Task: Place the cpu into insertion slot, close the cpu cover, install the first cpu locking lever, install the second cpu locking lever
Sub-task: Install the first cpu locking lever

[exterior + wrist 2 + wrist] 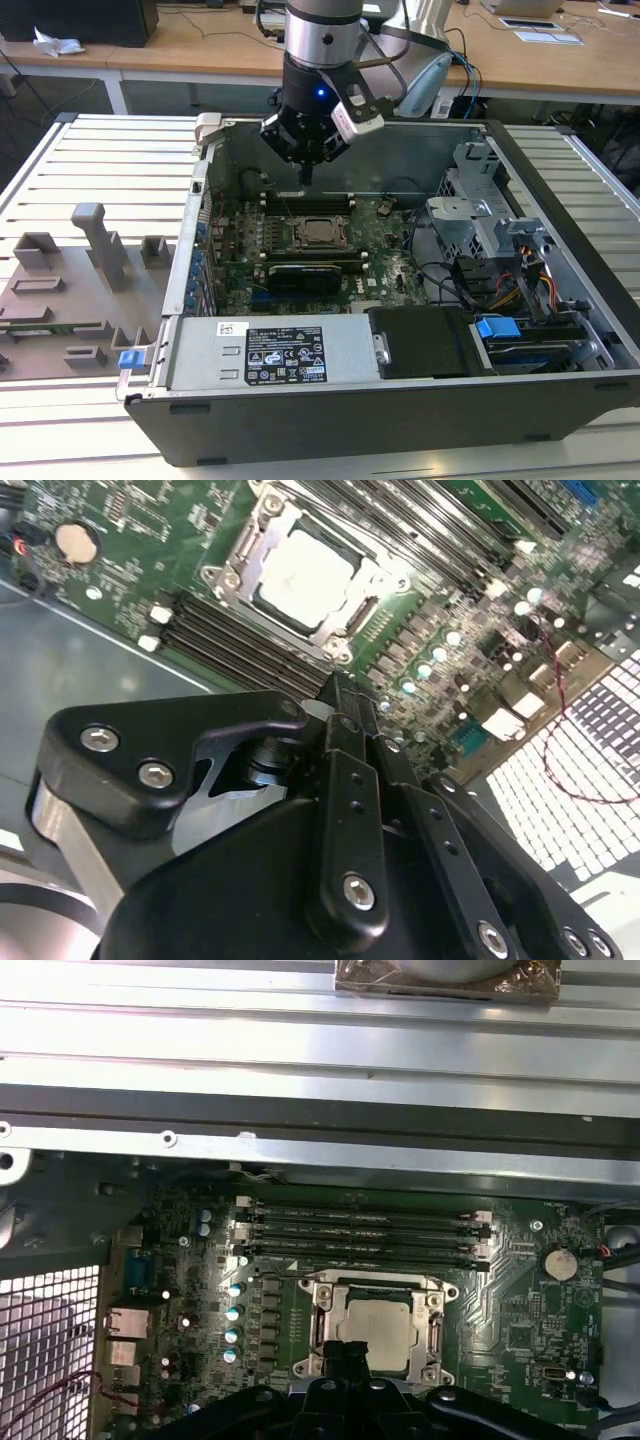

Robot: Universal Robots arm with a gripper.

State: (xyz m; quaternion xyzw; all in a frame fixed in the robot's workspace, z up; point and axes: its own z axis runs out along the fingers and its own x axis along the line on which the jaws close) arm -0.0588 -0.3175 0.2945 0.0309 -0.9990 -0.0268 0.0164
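The cpu (pixel 320 232) (pixel 305 575) (pixel 380 1325), a dull silver square, lies flat in the insertion slot (pixel 433 1332) on the green motherboard inside the open computer case. The grey cpu cover (pixel 372 1287) (pixel 250 542) lies flat around it as a frame. My gripper (pixel 305 178) hangs above the board just behind the socket, apart from it, with its black fingers (pixel 335 695) (pixel 345 1360) pressed together and nothing between them. How the locking levers stand I cannot tell.
Long black memory slots (pixel 360 1230) run beside the socket. The case's metal wall (pixel 400 150) rises behind the gripper. A drive cage (pixel 480 200) with cables stands at the exterior view's right, a power supply (pixel 270 355) in front, grey fixtures (pixel 100 240) at the left.
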